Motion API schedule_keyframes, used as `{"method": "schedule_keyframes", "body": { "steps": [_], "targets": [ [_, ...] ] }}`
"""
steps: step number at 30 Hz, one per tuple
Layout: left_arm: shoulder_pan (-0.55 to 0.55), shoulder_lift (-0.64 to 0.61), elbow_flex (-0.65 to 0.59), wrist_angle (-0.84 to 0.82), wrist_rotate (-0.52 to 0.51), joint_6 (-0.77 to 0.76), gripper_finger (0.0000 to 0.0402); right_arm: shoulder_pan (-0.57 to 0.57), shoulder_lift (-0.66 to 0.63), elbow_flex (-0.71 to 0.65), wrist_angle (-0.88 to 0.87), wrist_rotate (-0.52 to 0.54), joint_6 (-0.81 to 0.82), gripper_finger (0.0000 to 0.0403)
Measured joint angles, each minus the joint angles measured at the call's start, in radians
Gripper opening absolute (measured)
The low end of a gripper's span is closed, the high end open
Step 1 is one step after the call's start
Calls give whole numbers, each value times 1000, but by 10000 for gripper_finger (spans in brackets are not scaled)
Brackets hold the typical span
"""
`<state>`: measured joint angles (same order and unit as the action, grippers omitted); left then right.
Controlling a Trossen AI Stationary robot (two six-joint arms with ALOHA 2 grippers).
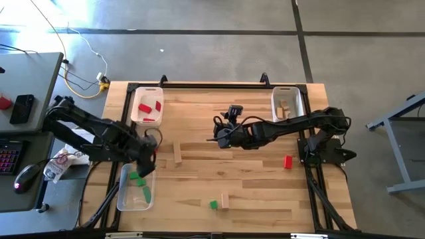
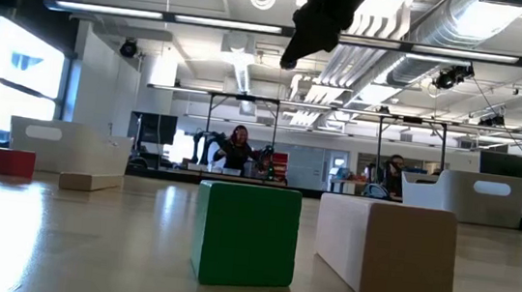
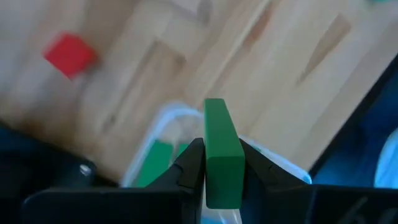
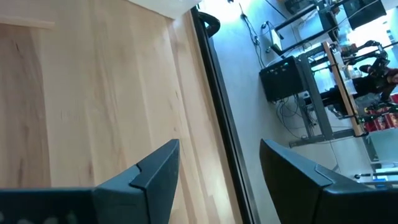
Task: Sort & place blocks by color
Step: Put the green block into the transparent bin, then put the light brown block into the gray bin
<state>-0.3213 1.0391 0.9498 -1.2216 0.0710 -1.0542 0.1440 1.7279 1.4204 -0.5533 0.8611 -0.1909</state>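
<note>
I see my left gripper (image 3: 222,171) clamped tight on a green block (image 3: 221,149), hanging at the left of the high view just above the clear tray (image 1: 123,199), which holds three more green blocks (image 1: 141,185); my right gripper (image 1: 222,133) hovers mid-frame over bare table (image 1: 199,172), fingers spread wide and empty. Red blocks (image 1: 149,108) lie in the white tray (image 1: 135,110) at upper left; a red block (image 1: 287,161) sits right of centre; a green block (image 1: 214,205) and a wooden block (image 1: 225,200) sit side by side at lower centre.
</note>
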Motion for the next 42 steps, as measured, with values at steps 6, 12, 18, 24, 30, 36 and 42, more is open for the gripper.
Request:
{"method": "schedule_keyframes", "body": {
  "steps": [6,12,18,24,30,36,42],
  "targets": [
    [-113,9,-74,6,46,-156,44,-1,0,0,-5,0,0,209],
    [-179,8,-108,12,75,-284,44,-2,0,0,-4,0,0,209],
    [-209,8,-110,15,63,-357,67,-2,0,0,-4,-5,1,209],
    [-237,8,-110,15,0,-356,113,-2,0,0,-4,-5,15,209],
    [-250,8,-110,15,-60,-357,163,-2,0,0,-4,-5,15,209],
    [-249,8,-110,16,-78,-306,181,-2,0,0,-4,-5,13,209],
    [-249,8,-78,15,-84,-244,175,-2,0,0,-4,-5,26,209]
  ]
}}
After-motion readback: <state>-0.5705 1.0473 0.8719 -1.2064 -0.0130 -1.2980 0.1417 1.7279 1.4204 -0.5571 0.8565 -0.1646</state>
